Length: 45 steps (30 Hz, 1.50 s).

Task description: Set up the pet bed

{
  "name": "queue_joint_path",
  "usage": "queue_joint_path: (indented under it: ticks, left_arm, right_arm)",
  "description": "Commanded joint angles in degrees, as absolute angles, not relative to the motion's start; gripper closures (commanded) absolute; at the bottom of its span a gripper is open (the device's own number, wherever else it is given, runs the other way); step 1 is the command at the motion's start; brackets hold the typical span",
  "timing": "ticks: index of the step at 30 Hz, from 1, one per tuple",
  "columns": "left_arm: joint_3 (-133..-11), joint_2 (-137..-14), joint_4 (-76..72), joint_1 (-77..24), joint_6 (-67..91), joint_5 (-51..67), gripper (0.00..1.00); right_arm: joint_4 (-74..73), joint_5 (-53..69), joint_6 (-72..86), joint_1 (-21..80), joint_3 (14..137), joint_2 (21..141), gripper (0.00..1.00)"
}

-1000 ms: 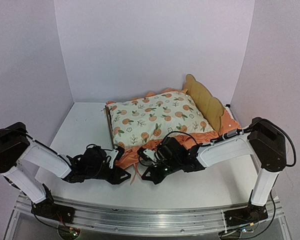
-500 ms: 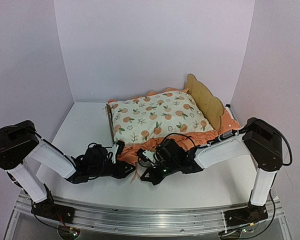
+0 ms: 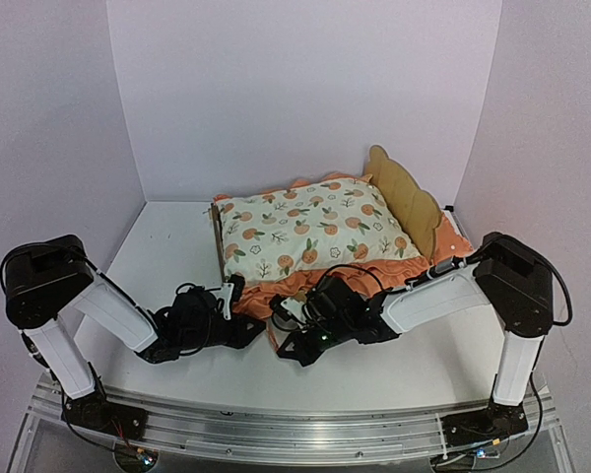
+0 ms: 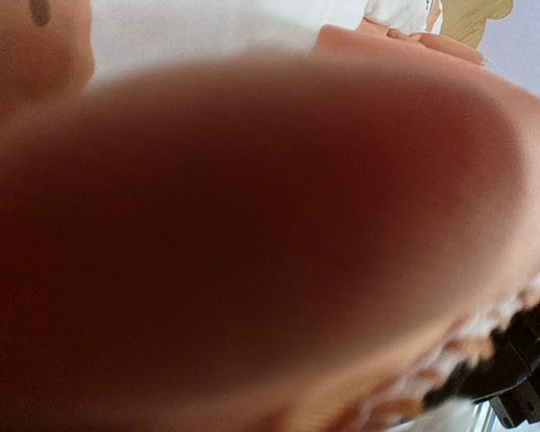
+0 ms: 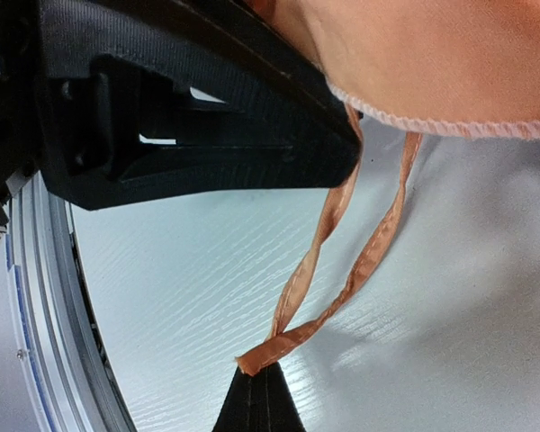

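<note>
**Ribbon tie pinched at the bed's near edge**

I read this as the dressing step. The small light plywood pet bed with the scalloped headboard [image 3: 406,194] sits toward the back right of the white surface [image 3: 167,246], headboard at its right end. The orange-print ruffled mattress pad [image 3: 305,232] lies on top and covers the base.

Both arms are stretched low and flat, their wrists meeting at the pad's near ruffle. The right arm [image 3: 433,294] has its jaws pinched shut on the end of the thin orange ribbon tie [image 5: 342,261]. The tie's two strands run down from the ruffle's hem and meet at the jaw tips, close over the surface. The left arm [image 3: 118,313] is pushed in just beside it, against the ruffle. Its wrist view is filled with blurred orange cloth, so I cannot tell whether its jaws are open or gripping.

Next, I judge, the tie must be drawn gently toward the frame's rail, since a hard pull would likely drag the pad askew
</note>
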<state>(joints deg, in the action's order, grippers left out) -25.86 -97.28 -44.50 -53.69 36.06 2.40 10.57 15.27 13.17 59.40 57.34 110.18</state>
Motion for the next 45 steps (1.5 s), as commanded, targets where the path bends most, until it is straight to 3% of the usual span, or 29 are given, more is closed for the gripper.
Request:
queue_joint_path:
  ticks: [1,6,14,20,24,29,33,39,45]
  left_arm:
    - [-28.5,-98.3,-47.3,-53.5,34.7,-1.1,0.87]
    - [-28.0,-97.9,-48.6,-53.4,33.9,0.5,1.00]
    - [-27.5,-93.9,-40.4,-53.3,30.6,0.9,1.00]
    - [-26.6,-92.1,-36.8,-53.3,30.6,3.0,0.76]
    - [-26.1,-92.5,-39.1,-53.4,28.3,4.5,0.77]
    - [-25.6,-86.2,-38.4,-53.5,13.8,17.7,0.79]
    - [-23.7,-76.6,-32.6,-53.5,-1.4,25.3,0.69]
    - [-26.7,-68.9,-20.4,-53.5,-24.7,17.3,0.49]
    - [-33.5,-73.4,-16.4,-52.1,-30.2,2.5,0.34]
  right_arm:
    - [11.6,17.0,13.6,59.2,57.9,111.1,1.00]
    - [11.6,17.4,14.7,59.2,57.9,110.8,1.00]
    - [11.4,15.2,18.6,57.9,55.0,105.0,1.00]
    - [10.6,15.4,19.2,57.7,55.0,99.5,1.00]
    - [10.3,15.9,19.9,57.7,55.8,98.4,1.00]
    - [9.9,14.8,18.2,57.7,57.7,97.3,1.00]
    - [9.8,13.3,17.2,57.7,58.2,96.5,1.00]
    - [9.8,12.8,17.2,57.7,58.0,97.3,1.00]
    - [9.8,12.6,16.5,57.7,57.8,98.0,1.00]
